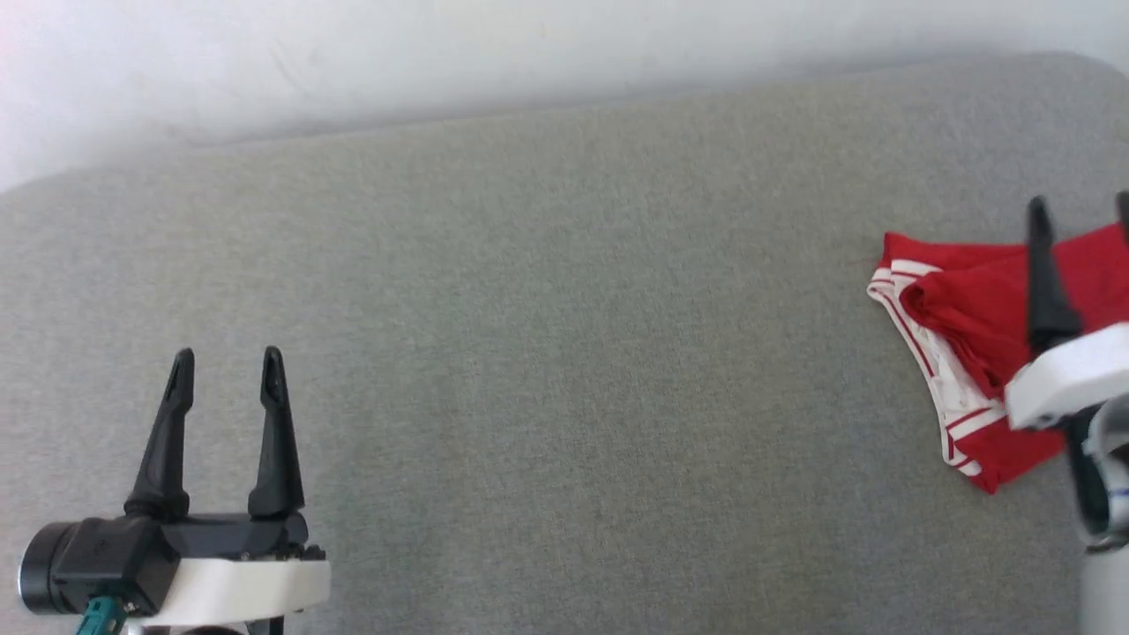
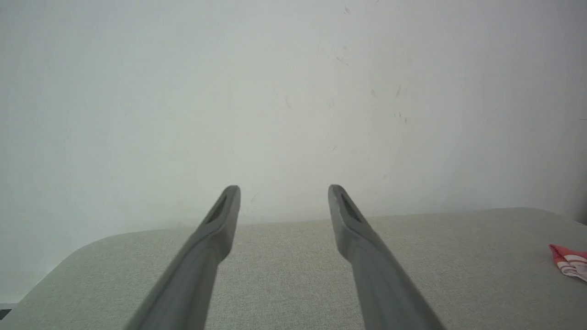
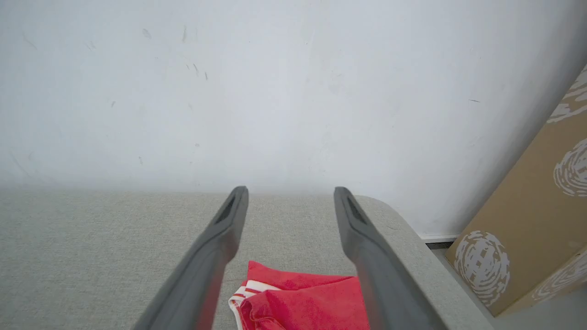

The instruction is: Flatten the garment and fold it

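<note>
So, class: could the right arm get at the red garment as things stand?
Probably yes: the right gripper hangs open over the garment, and nothing appears to lie between the two.

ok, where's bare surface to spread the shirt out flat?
Bare: the whole middle of the grey surface, from the left claw across to the garment, back to the wall. Crowded: the right end, where the bunched garment lies beneath the open right claw.
</note>
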### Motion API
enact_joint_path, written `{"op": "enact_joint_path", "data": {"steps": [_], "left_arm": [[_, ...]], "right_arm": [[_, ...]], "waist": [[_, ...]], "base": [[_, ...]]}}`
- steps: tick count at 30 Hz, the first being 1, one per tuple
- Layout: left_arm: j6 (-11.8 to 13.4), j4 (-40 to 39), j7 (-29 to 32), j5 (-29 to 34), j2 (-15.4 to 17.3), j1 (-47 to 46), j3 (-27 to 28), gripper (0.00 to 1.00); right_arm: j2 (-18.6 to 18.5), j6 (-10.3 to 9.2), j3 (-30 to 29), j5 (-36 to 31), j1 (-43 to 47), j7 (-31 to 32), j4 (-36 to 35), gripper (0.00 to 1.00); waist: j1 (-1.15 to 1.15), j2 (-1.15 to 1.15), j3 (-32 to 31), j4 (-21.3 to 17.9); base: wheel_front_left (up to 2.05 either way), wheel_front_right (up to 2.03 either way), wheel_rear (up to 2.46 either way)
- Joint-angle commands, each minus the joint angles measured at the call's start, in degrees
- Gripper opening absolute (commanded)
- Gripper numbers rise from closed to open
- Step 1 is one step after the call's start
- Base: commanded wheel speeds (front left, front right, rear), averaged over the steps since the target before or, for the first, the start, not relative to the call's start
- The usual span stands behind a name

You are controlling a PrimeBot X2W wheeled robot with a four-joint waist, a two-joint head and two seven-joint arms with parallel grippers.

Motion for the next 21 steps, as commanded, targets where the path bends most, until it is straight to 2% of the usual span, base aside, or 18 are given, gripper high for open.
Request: {"op": "enact_joint_path", "data": {"steps": [1,9,21], "left_arm": [[-0.19,-0.13,-0.27,0.62,-0.39,0.65,0.30,1.00],[-0.88,0.33,-0.27,1.42,-2.07,3.94,0.27,1.00],[-1.42,1.87,-0.27,1.49,-3.61,8.73,-0.78,1.00]], "right_arm": [[0.72,-0.05,0.18,0.32,1.19,-0.88,-0.47,1.00],[4.15,-0.05,2.62,0.70,9.06,-8.72,-1.18,1.00],[4.52,-0.05,4.80,2.61,17.15,-18.37,3.14,1.00]], "waist": [[0.01,0.00,-2.78,1.36],[0.01,0.00,-6.31,2.38],[0.01,0.00,-9.22,5.18]], "base": [[0.00,0.00,0.00],[0.00,0.00,0.00],[0.00,0.00,0.00]]}}
